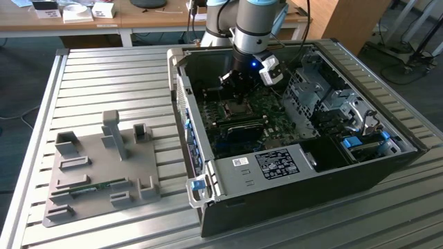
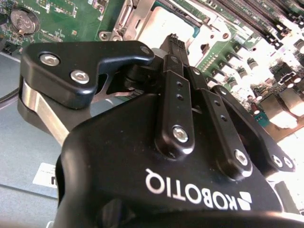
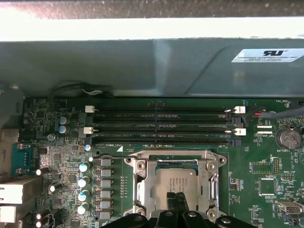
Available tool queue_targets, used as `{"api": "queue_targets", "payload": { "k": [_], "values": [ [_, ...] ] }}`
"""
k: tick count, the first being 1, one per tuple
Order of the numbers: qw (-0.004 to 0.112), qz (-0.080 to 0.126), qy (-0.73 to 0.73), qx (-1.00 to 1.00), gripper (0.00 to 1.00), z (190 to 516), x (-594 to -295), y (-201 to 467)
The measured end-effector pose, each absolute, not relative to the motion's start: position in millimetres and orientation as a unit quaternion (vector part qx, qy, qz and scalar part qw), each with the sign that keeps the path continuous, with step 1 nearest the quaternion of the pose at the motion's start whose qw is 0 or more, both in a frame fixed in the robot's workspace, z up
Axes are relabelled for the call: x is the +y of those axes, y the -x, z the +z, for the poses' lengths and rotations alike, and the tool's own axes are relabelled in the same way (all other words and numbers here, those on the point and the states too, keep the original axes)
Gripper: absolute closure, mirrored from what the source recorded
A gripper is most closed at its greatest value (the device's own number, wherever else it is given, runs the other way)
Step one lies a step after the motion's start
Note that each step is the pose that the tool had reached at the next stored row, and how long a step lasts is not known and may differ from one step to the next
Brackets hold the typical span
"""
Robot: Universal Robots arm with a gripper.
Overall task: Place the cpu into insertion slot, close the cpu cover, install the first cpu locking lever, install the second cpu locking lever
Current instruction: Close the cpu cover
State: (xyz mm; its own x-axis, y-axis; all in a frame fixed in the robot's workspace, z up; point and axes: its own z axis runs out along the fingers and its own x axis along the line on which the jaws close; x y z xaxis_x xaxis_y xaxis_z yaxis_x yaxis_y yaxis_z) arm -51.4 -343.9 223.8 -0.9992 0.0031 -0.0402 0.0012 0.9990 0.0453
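The hand [image 3: 176,196] has its fingers together; right under its tips lies the cpu [image 3: 165,183], framed by the cover [image 3: 143,188].

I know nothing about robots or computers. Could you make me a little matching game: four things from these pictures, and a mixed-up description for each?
Things:
1. cpu
2. memory slots
3. coin battery
4. grey holder tray

Descriptions:
A. round and silvery, on the green board
B. outside the computer case, on the slatted table
C. long, narrow and black
D. square, framed by the cpu cover, beneath the gripper

Pairs: 1-D; 2-C; 3-A; 4-B
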Motion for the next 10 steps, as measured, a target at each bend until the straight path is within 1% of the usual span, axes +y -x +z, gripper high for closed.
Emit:
{"api": "queue_targets", "payload": {
  "k": [10],
  "values": [
    [0.020,0.023,-0.001,1.000,0.89,223.2,-343.9,65.4]
  ]
}}
